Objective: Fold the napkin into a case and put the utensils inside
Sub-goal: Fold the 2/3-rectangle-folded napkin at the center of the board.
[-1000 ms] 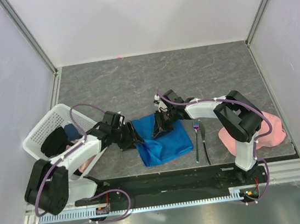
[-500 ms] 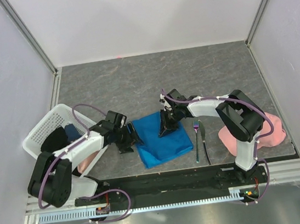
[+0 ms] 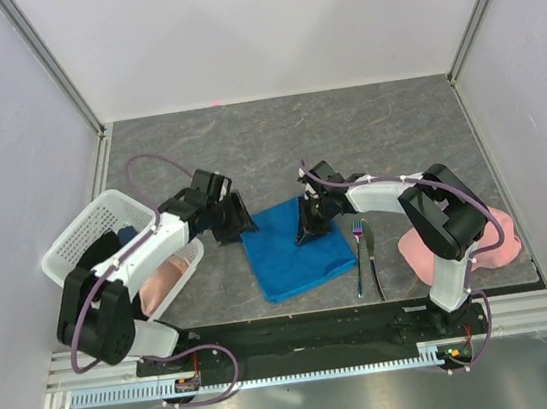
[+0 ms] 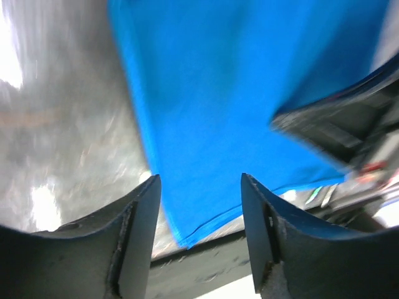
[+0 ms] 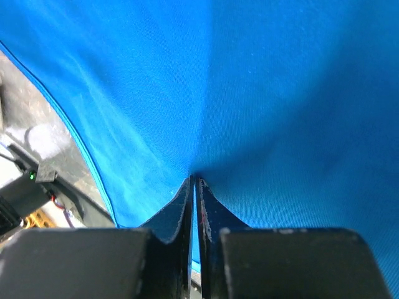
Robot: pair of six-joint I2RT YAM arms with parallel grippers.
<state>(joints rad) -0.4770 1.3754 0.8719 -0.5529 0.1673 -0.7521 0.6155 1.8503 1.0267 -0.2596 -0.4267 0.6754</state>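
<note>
Right gripper [image 5: 194, 180]: jaws pressed together, with the tips pressing on the napkin's flat top. From above, the tips sit near the napkin's middle.

Left gripper [image 4: 199, 182]: jaws wide apart, nothing between them. It hangs just off the napkin's 10 o'clock corner, with the cloth lying toward its 4 o'clock.

Napkin: on the table [image 3: 246, 148], mid-near, a broad slanted rectangle, not yet a narrow case.

Judgement: the next fold turns on the 9 o'clock edge, and the left arm is nearer to it.

Fork [image 3: 358, 252] and knife [image 3: 371, 257]: side by side just off the napkin's 3 o'clock edge, long axes 12-to-6, right arm nearer.

Hard to make out:
- how many layers the cloth has
</note>
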